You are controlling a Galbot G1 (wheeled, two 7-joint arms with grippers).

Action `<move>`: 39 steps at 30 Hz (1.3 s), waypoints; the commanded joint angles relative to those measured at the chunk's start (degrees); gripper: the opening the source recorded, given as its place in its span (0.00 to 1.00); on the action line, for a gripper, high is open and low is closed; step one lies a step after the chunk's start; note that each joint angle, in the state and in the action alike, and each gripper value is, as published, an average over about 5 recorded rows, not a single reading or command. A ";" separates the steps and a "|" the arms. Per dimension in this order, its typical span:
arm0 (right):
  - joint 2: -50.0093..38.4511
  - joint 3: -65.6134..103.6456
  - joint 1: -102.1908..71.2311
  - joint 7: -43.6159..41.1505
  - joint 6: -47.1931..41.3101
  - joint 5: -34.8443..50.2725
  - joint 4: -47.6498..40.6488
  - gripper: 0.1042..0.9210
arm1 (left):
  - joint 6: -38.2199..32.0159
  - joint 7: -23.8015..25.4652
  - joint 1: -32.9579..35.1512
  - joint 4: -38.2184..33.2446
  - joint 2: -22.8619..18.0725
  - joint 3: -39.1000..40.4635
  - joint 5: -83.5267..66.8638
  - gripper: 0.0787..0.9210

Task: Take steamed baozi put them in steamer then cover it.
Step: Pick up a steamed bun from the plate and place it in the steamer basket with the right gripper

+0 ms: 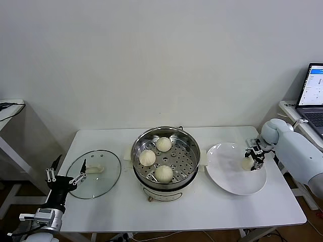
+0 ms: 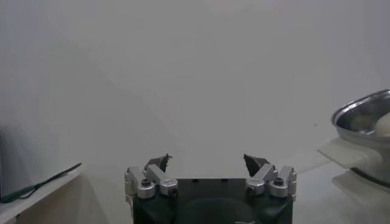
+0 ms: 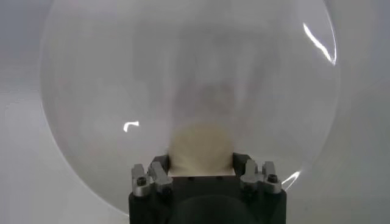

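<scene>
Right wrist view: right gripper (image 3: pixel 201 165) clenched around last cream-white pleated bun (image 3: pixel 201 146) on flat white plate (image 3: pixel 91 122) (soft dough); squeezing harder risks denting, loose hold risks dropping before shiny steel steamer pot (image 1: pixel 189 146).

Head view: high, looking forward and down over the whole white rectangular desk (image 1: pixel 101 212).
Left wrist view: low, level, facing the wall.
Right wrist view: close above the flat round white plate (image 3: pixel 91 91), also in the head view (image 1: pixel 227 176).
</scene>
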 commanded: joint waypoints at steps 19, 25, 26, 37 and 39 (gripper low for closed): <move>-16.51 -56.61 54.80 -1.80 -24.88 47.47 44.53 0.71 | -0.29 0.27 0.14 -1.31 0.56 0.48 0.13 0.88; -10.41 -64.36 64.23 1.70 -31.03 56.65 51.13 0.71 | -0.48 0.55 -0.15 -1.27 0.68 0.35 -0.22 0.88; -9.38 -65.12 65.03 2.31 -32.00 58.40 52.17 0.71 | -0.48 0.60 -0.21 -1.25 0.71 0.34 -0.28 0.88; 3.90 -62.61 59.85 6.18 -36.51 64.31 50.97 0.71 | -0.28 0.86 -0.73 -1.14 1.19 -0.40 -1.09 0.88; 5.95 -61.65 57.58 6.27 -36.61 63.57 48.90 0.71 | -0.29 0.96 -0.71 -0.92 1.18 -0.71 -1.16 0.88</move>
